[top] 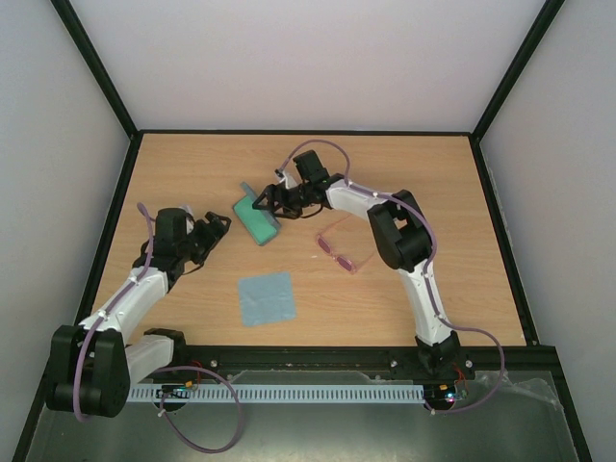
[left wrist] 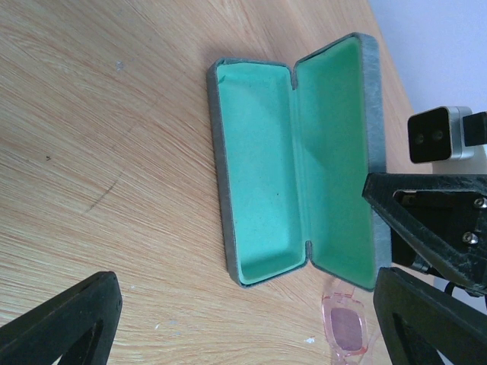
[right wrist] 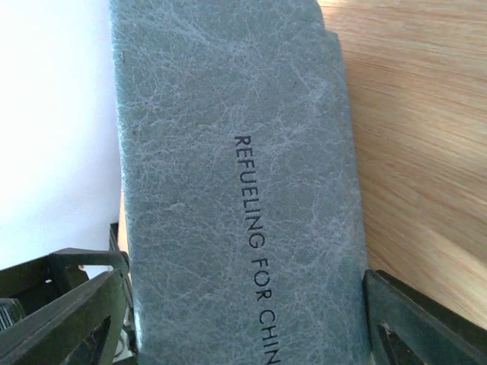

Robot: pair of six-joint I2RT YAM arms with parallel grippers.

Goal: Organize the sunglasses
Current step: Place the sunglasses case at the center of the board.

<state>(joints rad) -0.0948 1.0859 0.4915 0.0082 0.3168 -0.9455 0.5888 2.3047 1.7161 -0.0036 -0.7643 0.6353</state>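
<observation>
From above, the small sunglasses point(top: 337, 252) of thin translucent pink plastic are seen lying on the light wooden table point(top: 433, 192), just beside the right arm's elbow and a little apart from the blue-grey oblong case point(top: 255, 218), which is open with its green lining showing. A light blue square cloth point(top: 267, 298) lies nearer the bases. The right gripper point(top: 267, 200) is placed at the case. The left gripper point(top: 214, 228) hovers to the case's left.

In the left wrist view, the left fingers are seen spread wide with nothing held. The case interior is bare, and one pink lens shows past its near corner.

In the right wrist view, the lid point(right wrist: 236, 175), stamped with dark lettering, fills the gap between the right fingers. Both its edges are bracketed, but whether they are actually pinched cannot be told.

The case-opening step is judged to be in hand. Next, the lid must be left open, and the sunglasses lifted by the frame and laid inside
</observation>
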